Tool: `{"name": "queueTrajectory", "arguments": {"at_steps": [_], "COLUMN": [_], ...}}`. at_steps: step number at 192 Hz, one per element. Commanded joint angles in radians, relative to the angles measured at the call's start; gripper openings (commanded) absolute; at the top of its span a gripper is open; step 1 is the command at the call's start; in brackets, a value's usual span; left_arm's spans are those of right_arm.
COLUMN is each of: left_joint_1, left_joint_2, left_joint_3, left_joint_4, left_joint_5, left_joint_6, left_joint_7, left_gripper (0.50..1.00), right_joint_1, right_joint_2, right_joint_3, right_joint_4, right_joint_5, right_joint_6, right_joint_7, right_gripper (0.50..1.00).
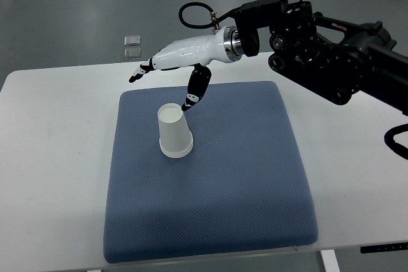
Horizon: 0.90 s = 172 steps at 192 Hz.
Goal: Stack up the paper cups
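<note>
Cup just below open fingers

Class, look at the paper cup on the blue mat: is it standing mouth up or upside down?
Upside down. The cup shows its closed, smaller base on top, and its wider rim rests on the mat.

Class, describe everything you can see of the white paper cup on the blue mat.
The paper cup is plain white, apparently paper, and stands upside down: its flat closed base faces up and its wider rim rests on the blue mat, left of the mat's middle. It may be more than one cup nested; that cannot be told. The right hand hovers behind it, open, not touching.
</note>
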Motion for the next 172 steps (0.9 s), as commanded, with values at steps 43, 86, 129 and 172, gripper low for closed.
{"name": "queueTrajectory", "arguments": {"at_steps": [43, 86, 129, 172], "left_joint_1": [0.0, 0.0, 0.0, 0.0], "left_joint_2": [0.0, 0.0, 0.0, 0.0], "left_joint_3": [0.0, 0.0, 0.0, 0.0], "left_joint_4": [0.0, 0.0, 0.0, 0.0], "left_joint_5": [0.001, 0.0, 0.0, 0.0], "left_joint_6": [0.0, -0.002, -0.002, 0.0], "left_joint_7": [0.0, 0.0, 0.0, 0.0], "left_gripper": [1.0, 1.0, 1.0, 1.0], "right_joint_1": [-0.092, -0.214, -0.305, -0.402], "right_joint_2": [-0.075, -0.116, -0.118, -0.116], "right_joint_3": [0.041, 0.081, 0.077, 0.08], "right_joint_4": [-0.043, -0.201, -0.339, -0.379], "right_joint_5": [0.04, 0.377, 0.807, 1.195], "right_joint_6": [-0.078, -0.23, -0.376, -0.466], "right_joint_7": [-0.002, -0.066, -0.086, -0.1], "right_gripper": [0.915, 0.915, 0.915, 0.915]}}
